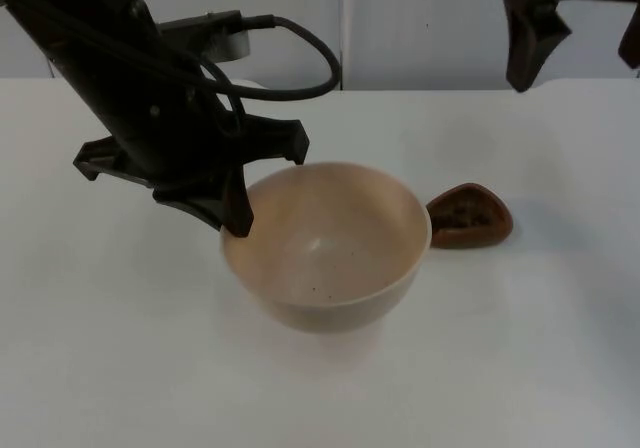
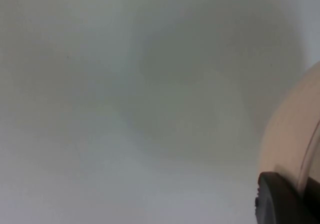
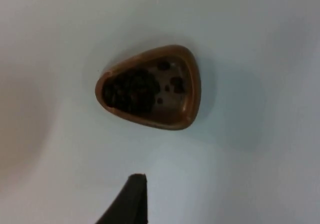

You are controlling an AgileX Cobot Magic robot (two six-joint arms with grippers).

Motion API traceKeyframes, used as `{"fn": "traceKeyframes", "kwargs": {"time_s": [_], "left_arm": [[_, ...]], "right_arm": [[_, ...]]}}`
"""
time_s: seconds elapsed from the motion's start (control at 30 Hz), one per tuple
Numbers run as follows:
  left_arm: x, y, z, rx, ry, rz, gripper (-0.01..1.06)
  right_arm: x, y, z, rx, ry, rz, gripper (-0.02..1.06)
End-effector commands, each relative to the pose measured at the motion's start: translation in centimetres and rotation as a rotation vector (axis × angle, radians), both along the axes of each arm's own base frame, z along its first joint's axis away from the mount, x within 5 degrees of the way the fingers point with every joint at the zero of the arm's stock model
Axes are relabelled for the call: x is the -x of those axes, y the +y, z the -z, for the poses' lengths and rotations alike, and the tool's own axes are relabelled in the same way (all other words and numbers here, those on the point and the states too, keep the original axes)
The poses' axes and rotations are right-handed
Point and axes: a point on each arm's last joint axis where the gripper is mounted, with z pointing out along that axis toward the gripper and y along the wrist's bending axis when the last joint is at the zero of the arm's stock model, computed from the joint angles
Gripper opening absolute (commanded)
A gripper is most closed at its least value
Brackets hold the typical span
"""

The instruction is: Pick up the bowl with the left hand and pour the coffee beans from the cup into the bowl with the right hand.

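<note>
The bowl [image 1: 327,246] is gripped at its left rim by the left gripper [image 1: 237,215] – already lifted off the table; the right gripper [image 1: 570,43], fingers spread and empty, moves above the bean-filled cup [image 1: 470,216]

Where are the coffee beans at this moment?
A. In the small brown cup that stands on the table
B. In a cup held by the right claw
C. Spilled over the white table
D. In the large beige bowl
A: the dark coffee beans lie inside the small brown cup, which stands on the table beside the bowl, while the right claw hangs apart from it above.
</note>
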Motion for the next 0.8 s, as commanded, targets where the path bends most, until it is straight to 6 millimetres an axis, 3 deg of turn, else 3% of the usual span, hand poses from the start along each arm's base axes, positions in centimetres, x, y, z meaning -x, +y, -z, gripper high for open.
{"fn": "traceKeyframes", "kwargs": {"time_s": [0.0,0.2,0.77], "left_arm": [[-0.1,-0.3,-0.2,0.013,-0.009,-0.005,0.0],[-0.1,-0.3,-0.2,0.013,-0.009,-0.005,0.0],[-0.2,-0.3,-0.2,0.015,-0.023,-0.009,0.0]], "right_arm": [[-0.8,0.5,1.1,-0.001,-0.006,0.013,1.05],[-2.2,1.1,3.1,0.005,0.016,0.022,1.05],[-3.9,1.1,8.7,0.084,0.058,0.079,1.05]]}}
